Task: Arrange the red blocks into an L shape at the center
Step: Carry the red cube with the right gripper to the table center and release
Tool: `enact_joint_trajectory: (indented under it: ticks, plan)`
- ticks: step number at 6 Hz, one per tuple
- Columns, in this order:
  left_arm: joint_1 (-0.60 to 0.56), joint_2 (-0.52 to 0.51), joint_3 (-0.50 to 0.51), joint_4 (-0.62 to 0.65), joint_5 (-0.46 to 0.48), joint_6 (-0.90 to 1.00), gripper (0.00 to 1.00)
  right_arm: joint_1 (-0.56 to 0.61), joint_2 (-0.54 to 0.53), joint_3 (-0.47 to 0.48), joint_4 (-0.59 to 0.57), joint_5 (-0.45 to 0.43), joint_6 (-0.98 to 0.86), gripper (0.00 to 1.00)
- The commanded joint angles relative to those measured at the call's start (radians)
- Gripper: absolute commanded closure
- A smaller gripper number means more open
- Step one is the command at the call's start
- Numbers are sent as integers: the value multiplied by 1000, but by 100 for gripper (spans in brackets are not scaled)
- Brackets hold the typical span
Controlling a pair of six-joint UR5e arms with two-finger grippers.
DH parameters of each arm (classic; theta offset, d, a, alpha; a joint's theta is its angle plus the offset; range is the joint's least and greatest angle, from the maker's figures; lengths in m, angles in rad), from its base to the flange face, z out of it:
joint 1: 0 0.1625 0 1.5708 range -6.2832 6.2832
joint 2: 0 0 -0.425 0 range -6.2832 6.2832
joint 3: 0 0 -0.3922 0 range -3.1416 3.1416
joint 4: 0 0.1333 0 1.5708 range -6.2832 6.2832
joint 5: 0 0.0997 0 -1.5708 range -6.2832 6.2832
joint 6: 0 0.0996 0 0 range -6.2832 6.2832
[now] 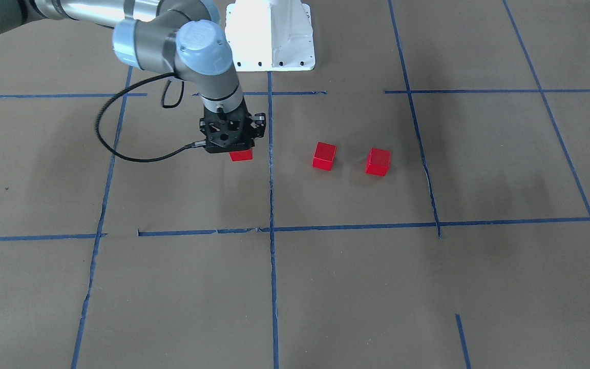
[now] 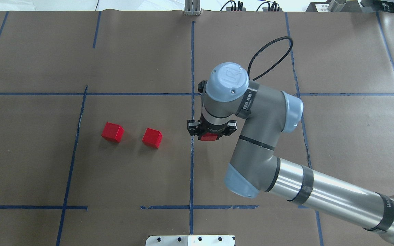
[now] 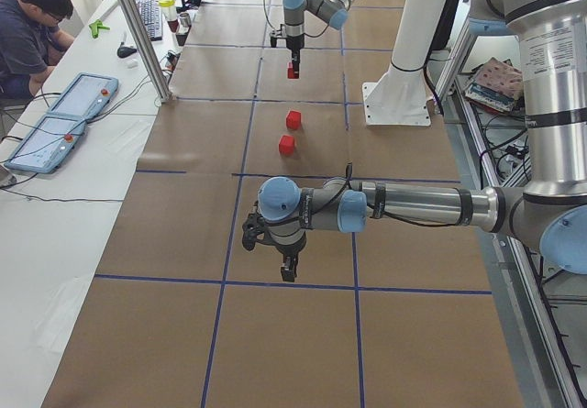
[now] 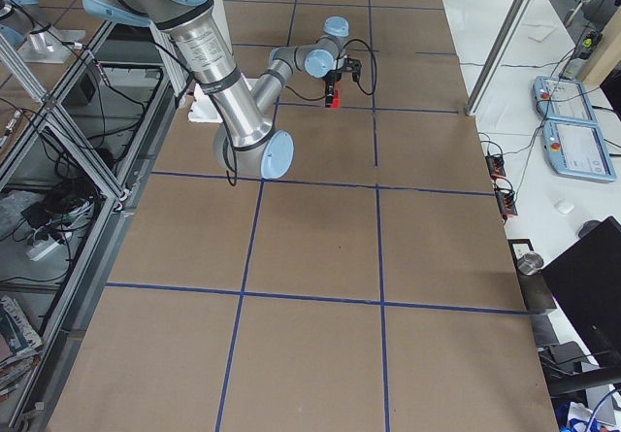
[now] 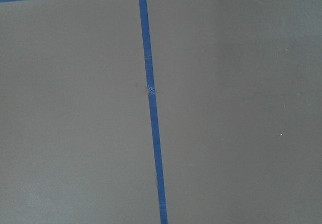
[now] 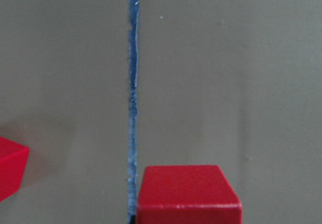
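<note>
My right gripper (image 2: 209,136) is shut on a red block (image 2: 209,138), just right of the middle blue tape line (image 2: 192,164) in the overhead view. From the front, that block (image 1: 241,155) peeks out under the gripper (image 1: 240,151). It fills the bottom of the right wrist view (image 6: 188,194). Two more red blocks (image 2: 112,132) (image 2: 152,137) lie side by side on the paper left of the line, apart from each other. My left gripper (image 3: 287,270) hovers over bare paper far from the blocks; I cannot tell whether it is open or shut.
A white post (image 1: 269,36) stands at the table edge on the middle line. A black cable (image 1: 121,148) loops from the right wrist. An operator (image 3: 32,23) and teach pendants (image 3: 55,133) are at a side table.
</note>
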Motion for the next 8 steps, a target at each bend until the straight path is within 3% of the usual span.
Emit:
enact_joint_trajectory:
  ticks: [1,4,5,7,8]
  plan:
    - [0,0,1,0,0,0,0,-52,54,-85,5,-33,42,88]
    - [0,0,1,0,0,0,0,-72,100,-171,36,-36,52,64]
    - [0,0,3,0,0,0,0,-83,105,-188,39,-49,52,36]
    - [0,0,7,0,-2,0,0,-86,102,-189,51,-62,40,35]
    - [0,0,7,-1,-2,1,0,-86,102,-186,51,-62,40,20]
